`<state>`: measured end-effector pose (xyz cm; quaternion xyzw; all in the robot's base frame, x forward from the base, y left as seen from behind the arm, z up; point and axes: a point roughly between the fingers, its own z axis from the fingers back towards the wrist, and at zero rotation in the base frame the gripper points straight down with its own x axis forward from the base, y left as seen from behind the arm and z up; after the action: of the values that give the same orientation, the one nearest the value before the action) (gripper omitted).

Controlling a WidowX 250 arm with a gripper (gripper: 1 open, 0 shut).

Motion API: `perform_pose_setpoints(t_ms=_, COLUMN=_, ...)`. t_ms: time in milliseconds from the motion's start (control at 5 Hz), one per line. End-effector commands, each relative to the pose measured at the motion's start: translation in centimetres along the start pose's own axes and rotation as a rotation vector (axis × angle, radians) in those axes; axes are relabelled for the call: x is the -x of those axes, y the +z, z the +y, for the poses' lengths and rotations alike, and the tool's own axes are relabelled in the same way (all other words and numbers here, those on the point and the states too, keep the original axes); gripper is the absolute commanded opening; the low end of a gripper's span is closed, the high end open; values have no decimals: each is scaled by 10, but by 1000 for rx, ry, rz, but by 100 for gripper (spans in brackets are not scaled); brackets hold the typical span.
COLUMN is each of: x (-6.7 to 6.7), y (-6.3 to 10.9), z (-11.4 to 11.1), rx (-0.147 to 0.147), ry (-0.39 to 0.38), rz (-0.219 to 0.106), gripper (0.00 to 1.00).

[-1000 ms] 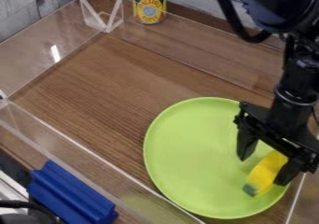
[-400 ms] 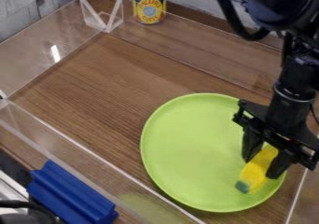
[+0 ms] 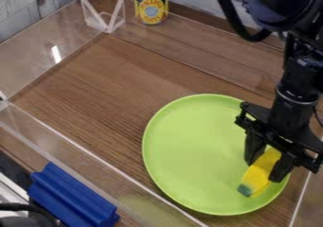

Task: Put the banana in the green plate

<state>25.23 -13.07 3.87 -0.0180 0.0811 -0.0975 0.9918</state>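
The green plate (image 3: 190, 155) lies on the wooden table at the lower right of the camera view. On its right side lies the banana (image 3: 259, 174), yellow with a dark greenish tip toward the plate's near rim. My gripper (image 3: 274, 161) points straight down over the banana's upper end, its black fingers shut on the banana. The upper part of the banana is hidden between the fingers.
A yellow can (image 3: 151, 8) stands at the back of the table beside a clear plastic stand (image 3: 104, 15). Clear acrylic walls (image 3: 38, 127) border the left and front. A blue object (image 3: 70, 200) lies at the lower left outside the wall.
The fingers are still around the banana. The plate and banana have shifted slightly to the left. The arm itself has also moved slightly to the left.
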Motion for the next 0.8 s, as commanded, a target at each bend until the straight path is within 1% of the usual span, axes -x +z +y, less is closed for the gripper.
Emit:
perform_pose_setpoints(t_ms=0, x=0, y=9, z=0, rx=13, ry=0, rz=-38, gripper=0)
perform_pose_setpoints(t_ms=600, x=2, y=6, z=-2, rx=19, ry=-9, rz=-42, gripper=0)
